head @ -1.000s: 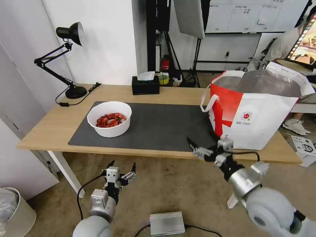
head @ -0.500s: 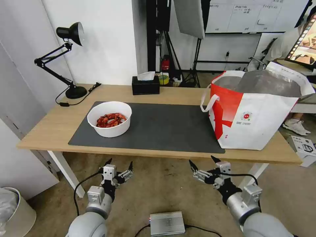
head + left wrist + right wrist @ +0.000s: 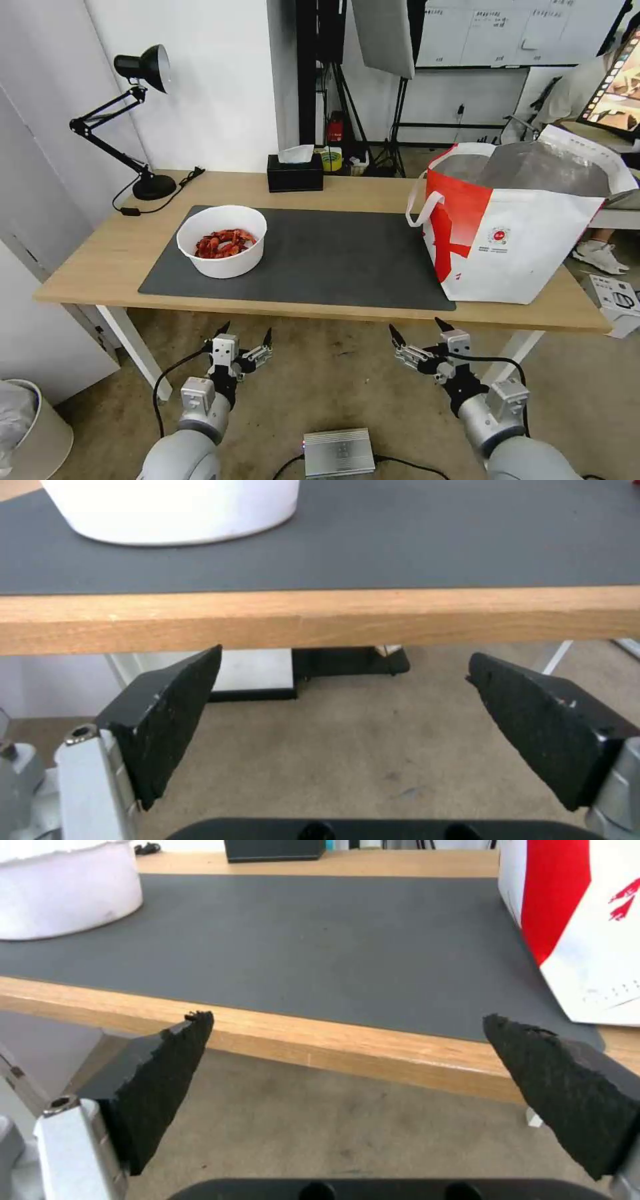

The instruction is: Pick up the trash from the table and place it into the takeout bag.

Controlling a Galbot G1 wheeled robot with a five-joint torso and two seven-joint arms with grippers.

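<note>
A white round bowl of red shells stands on the left part of the dark grey mat on the light-wood table. The takeout bag, white with a red side panel and foil lining, stands open at the table's right end. My left gripper hangs open below the table's front edge, under the bowl. My right gripper is open too, low in front of the table, below the bag's left side. The bowl and the table edge also appear from the left wrist, the bag from the right wrist.
A black tissue box and a black desk lamp stand along the table's back edge. On the floor lie a silver box, a white bin at the left and a white box at the right.
My right arm has dropped from table height beside the bag to below the table's front edge. The left gripper has barely shifted.
</note>
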